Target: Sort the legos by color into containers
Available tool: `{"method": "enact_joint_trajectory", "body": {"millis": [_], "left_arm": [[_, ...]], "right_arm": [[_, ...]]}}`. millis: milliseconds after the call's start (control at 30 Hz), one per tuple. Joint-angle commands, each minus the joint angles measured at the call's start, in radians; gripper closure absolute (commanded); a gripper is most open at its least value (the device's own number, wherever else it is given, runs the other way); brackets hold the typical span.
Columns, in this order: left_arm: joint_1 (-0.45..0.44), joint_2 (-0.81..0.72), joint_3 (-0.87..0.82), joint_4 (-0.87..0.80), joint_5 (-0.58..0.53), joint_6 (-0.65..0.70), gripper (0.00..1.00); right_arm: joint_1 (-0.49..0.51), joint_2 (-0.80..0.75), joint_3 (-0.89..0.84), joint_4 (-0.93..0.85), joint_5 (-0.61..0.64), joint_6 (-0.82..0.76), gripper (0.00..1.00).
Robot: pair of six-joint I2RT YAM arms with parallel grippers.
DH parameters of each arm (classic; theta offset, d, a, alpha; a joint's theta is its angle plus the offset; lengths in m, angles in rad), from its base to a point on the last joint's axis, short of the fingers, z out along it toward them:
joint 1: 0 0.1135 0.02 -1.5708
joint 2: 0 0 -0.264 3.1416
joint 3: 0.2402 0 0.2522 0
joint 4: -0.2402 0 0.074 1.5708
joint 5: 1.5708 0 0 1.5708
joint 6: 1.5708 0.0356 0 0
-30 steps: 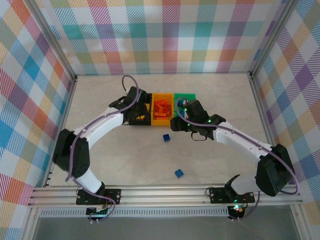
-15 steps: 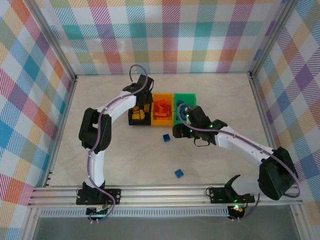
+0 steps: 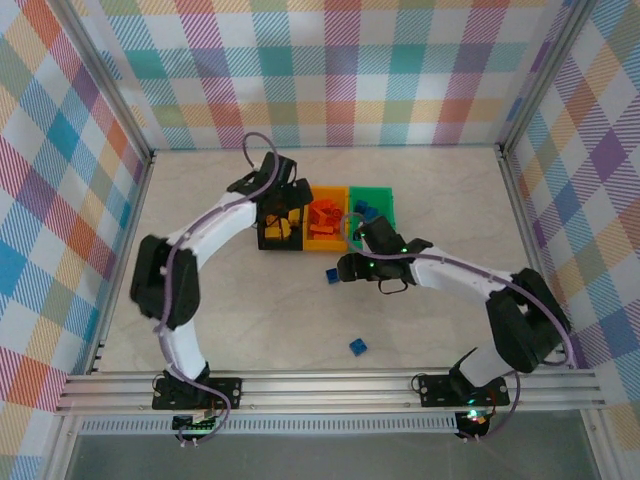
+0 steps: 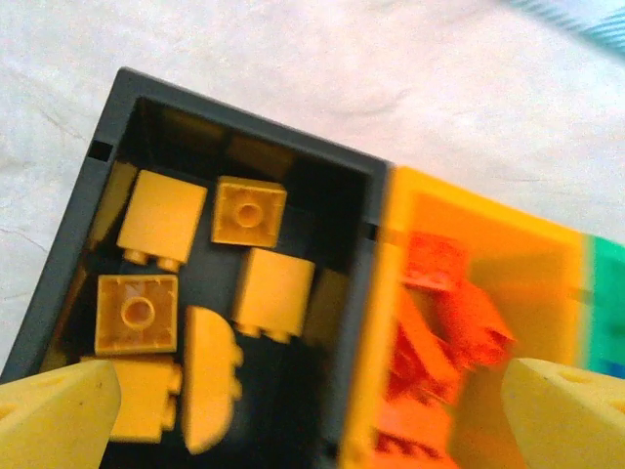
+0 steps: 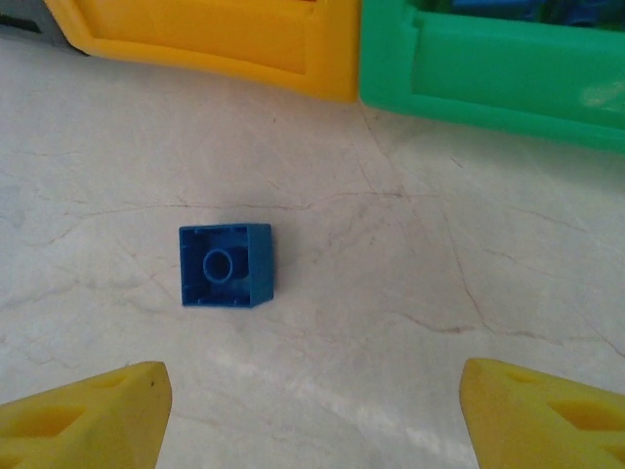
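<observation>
1. A loose blue brick (image 5: pixel 226 265) lies on the pale marbled table (image 5: pixel 439 293), left of centre in the right wrist view, a round ring showing on its upturned face.
2. A second blue brick (image 3: pixel 357 346) sits lower in the overhead view, well apart from the first.
3. Above them stand the joined bins. The black bin (image 4: pixel 73 220) on the left holds yellow bricks (image 4: pixel 264 293), the orange-yellow bin (image 4: pixel 488 210) in the middle holds orange-red bricks (image 4: pixel 449 322), and the green bin (image 5: pixel 488 68) on the right holds blue bricks (image 3: pixel 365 211).
4. The right gripper (image 5: pixel 317 410) hangs just above the loose blue brick, fingers spread wide, gripping nothing.
5. The left gripper (image 4: pixel 312 415) hovers over the black bin, fingers at their widest and empty.
</observation>
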Motion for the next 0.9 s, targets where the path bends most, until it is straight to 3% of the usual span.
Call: {"method": "enact_joint_trajectory", "body": {"millis": [0,267,367,533,600,700,867], "left_arm": [[-0.058,-0.173,-0.135,0.086,0.028,-0.019,0.00],[-0.093,-0.479,-0.597,0.180,0.017,-0.132,0.00],[-0.093,-0.561,-0.694,0.183,0.008,-0.162,0.00],[-0.093,-0.641,-0.758,0.166,-0.018,-0.177,0.00],[-0.092,-0.656,-0.766,0.155,-0.029,-0.182,0.00],[-0.091,-0.660,-0.773,0.155,-0.026,-0.184,0.00],[-0.091,-0.643,-0.781,0.167,-0.022,-0.187,0.00]], "right_arm": [[0.035,0.073,0.080,0.054,0.021,-0.031,0.22],[0.101,0.300,0.253,-0.024,0.105,-0.053,0.24],[0.129,0.354,0.294,-0.072,0.148,-0.055,0.27],[0.158,0.399,0.321,-0.120,0.192,-0.048,0.36],[0.161,0.393,0.318,-0.119,0.192,-0.041,0.45],[0.162,0.359,0.301,-0.102,0.184,-0.040,0.54],[0.160,0.257,0.275,-0.087,0.194,-0.038,0.61]]}}
